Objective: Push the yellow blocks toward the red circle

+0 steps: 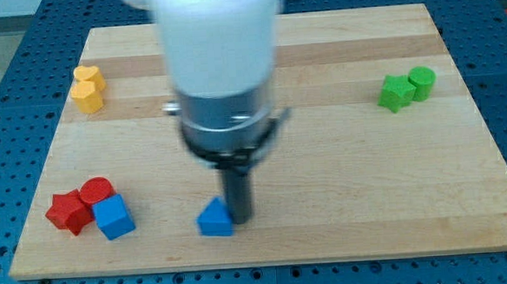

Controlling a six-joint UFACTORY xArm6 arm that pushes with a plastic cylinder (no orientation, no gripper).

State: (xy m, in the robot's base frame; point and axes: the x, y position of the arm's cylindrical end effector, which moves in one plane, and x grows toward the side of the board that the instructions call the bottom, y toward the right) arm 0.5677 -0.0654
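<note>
Starting at the view's left, two yellow blocks (pixel 86 88) sit touching near the top corner of the tabletop (pixel 343 198). Below them, near the bottom, the red circle (pixel 95 190) huddles with a red star-like block (pixel 68 212) and a blue cube (pixel 114 216). My tip (pixel 239 219) rests right beside a blue triangle (pixel 215 219), maybe touching. No hand here, only a rod. The yellows lie up and left of my tip, well apart. Far right sit two green blocks (pixel 406 88).
</note>
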